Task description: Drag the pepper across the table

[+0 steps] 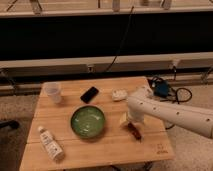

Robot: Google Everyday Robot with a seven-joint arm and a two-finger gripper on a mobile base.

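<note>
The tabletop [100,145] carries everything here: a light wooden square with plank lines and a small dark logo near its front right corner. The robot's white arm [175,114] reaches in from the right and bends down over the right half of the boards. Left of it sits the green bowl [88,121], the biggest thing on the wood, with a white bottle [50,143] lying near the front left edge, a clear cup [53,92] at the back left, a flat black phone [90,94] behind the bowl and a small pale object [119,94] just behind the arm's elbow.

The pincer [129,121] hangs at the arm's tip, low over the back end of the pepper; I cannot tell how its jaws stand. The pepper [135,131], slender and dark red, lies from beneath the pincer out to the front and right, close to or touching it, and partly hidden beneath the wrist.

The risks, as I judge them: the pepper is thin and tapered, so a press that lands off its middle may make it roll or pivot away instead of sliding. A drag toward the left would carry it into the bowl, which is near. A drag forward or right has little wood left before the edge, so the pepper could drop off. The arm's sweep could also nudge the pale object behind it.
</note>
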